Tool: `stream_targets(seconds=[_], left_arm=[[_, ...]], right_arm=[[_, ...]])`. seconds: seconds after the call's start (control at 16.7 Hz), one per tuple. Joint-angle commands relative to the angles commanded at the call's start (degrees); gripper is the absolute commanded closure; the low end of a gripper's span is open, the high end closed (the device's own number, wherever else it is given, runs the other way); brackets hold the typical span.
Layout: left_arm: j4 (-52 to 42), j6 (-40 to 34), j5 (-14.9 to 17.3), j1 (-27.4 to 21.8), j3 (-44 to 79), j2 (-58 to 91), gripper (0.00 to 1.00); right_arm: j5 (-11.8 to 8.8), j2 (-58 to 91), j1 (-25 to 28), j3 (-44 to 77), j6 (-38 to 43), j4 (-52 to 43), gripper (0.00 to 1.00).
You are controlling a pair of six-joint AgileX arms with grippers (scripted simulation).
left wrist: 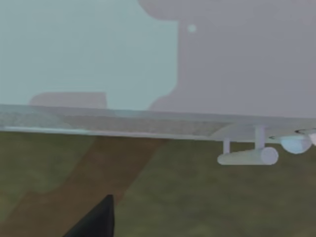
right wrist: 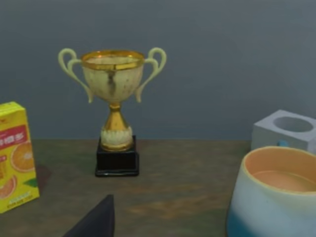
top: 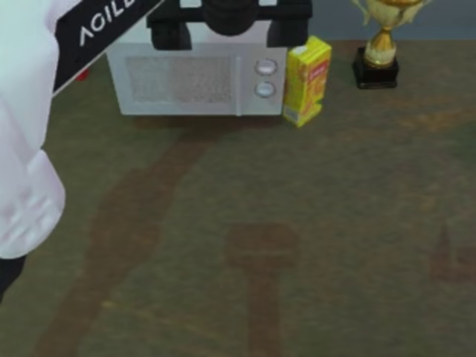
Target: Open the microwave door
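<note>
1. The table [top: 335, 223], brownish green with darker brown markings, carries everything in the scene.
2. The left arm [top: 26, 126] fills the top view's left edge; white lettering reading "AGIL", cut off at the frame edge, shows on its black band.
3. The microwave [top: 197, 78] stands at the table's far side, left of centre, facing forward.
4. The microwave door [top: 178, 80] sits flush and closed, its slim handle [left wrist: 248, 156] beside the two knobs [top: 265, 78].
5. The left gripper [left wrist: 96, 222] shows only one dark fingertip, over the microwave and apart from the handle; whether its fingers are spread cannot be told.
6. A yellow carton [top: 306, 80] with orange-slice artwork and unreadable print touches the microwave's right side.
7. A gold trophy [right wrist: 113, 103] stands right of the carton.
8. The right gripper [right wrist: 96, 219] shows one fingertip; its spread cannot be told.
</note>
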Motion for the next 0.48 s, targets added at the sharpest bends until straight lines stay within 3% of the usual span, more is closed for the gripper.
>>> stream_targets(seconds=[0.48], left_arm=[[2.49,0.72,0.34,0.73,-0.98,1.36,0.00]], right_arm=[[0.00,0.00,0.00,0.00,0.00,0.00,0.00]])
